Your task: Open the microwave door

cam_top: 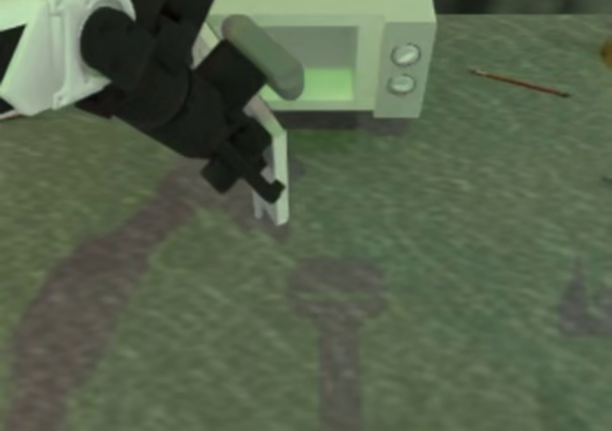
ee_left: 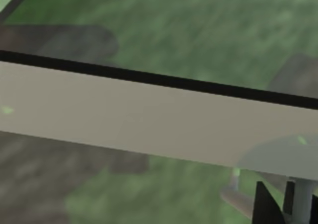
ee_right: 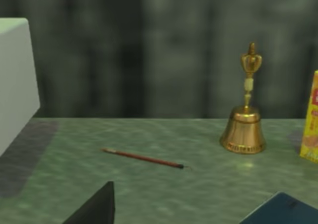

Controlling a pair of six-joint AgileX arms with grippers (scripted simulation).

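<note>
Our left gripper [cam_top: 271,184] has its fingers pinching the microwave door [cam_top: 278,168], swung wide open from the microwave [cam_top: 368,30] at the surface's [cam_top: 449,259] far edge, left of centre.

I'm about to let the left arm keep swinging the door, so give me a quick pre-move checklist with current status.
1. Microwave door off the microwave, cavity showing: ok.
2. Left gripper at the door's free edge: ok.
3. Firm grasp on the handle: cannot tell.
4. Table ahead of the door's swing free of things: ok.
5. Brush and bell lie well to the right: ok.
6. Right gripper out of the way: ok.
</note>
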